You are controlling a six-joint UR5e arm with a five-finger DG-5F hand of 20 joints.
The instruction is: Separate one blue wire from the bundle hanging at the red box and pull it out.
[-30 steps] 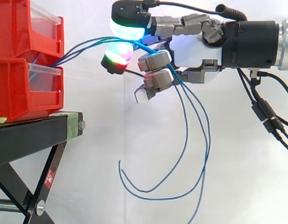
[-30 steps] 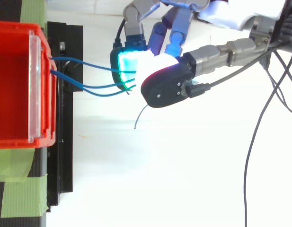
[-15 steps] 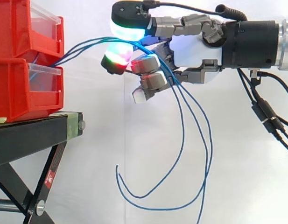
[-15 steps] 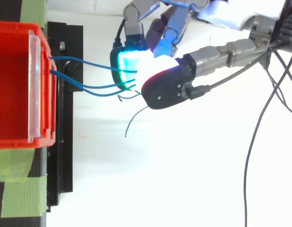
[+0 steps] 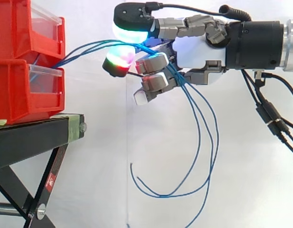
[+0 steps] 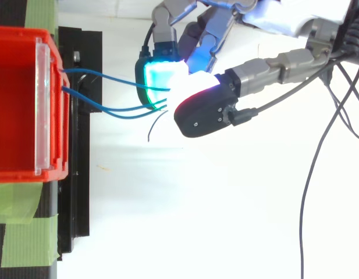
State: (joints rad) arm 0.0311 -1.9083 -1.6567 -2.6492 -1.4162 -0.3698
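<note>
**Blue wires: gathered in the hand, none yet singled out**

Item: blue wires [image 5: 84, 46], coming out of the stacked red bins [image 5: 23, 61] at left, which sit on a black stand [image 5: 32, 137]. The wires run right, lightly bowed, into the hand [image 5: 198, 50], and their loose ends hang below it.

Hand: fingers curled, glowing pads [image 5: 129, 32] closed on the wires. Several seem caught together, probably so that one can be teased apart.

Markings: red sticker [image 5: 50, 181] on the stand's leg, too small to read. Green tape [image 6: 22, 232], no writing.

The side view looks level across the work from close by, with the red bins [image 5: 13, 90] at left and the robot hand [image 5: 198, 50] entering from right. The top view looks straight down, also near, and shares the bins, the hand and the blue wires [image 5: 87, 46].
</note>
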